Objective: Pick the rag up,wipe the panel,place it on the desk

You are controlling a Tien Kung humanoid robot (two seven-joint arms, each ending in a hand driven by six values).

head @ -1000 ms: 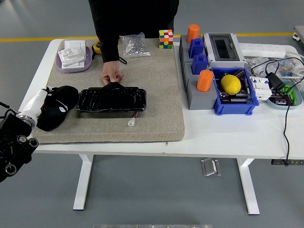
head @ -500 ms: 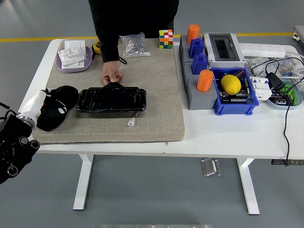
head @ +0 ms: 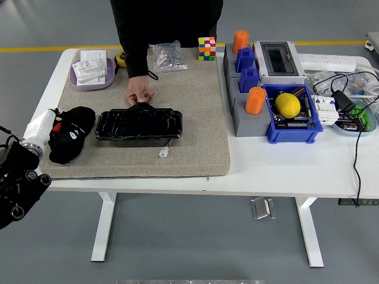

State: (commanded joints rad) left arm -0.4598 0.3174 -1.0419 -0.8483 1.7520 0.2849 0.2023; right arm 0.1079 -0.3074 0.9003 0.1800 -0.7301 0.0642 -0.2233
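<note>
A glossy black panel point(head: 139, 125) lies flat on the beige mat point(head: 195, 106), left of its middle. A person's hand point(head: 140, 94) reaches from the far side and pinches a small black lump point(head: 141, 107) at the panel's far edge; I cannot tell if it is the rag. My left hand point(head: 71, 134), white with a black wrist point(head: 37, 132), rests on the mat just left of the panel, a small gap apart. A dark bulk there is a black cloth.
On the mat lie a small white connector point(head: 164, 152), a bag of hardware point(head: 167, 56) and a colour cube point(head: 206, 48). A purple tray point(head: 92, 70) stands far left. Grey and blue bins point(head: 293, 112) with orange cylinders and a yellow ball stand to the right, with cables beyond them.
My left hand has turned a little and drawn slightly back from the panel, showing a red mark on the black cloth. The person's hand and the panel have not moved.
</note>
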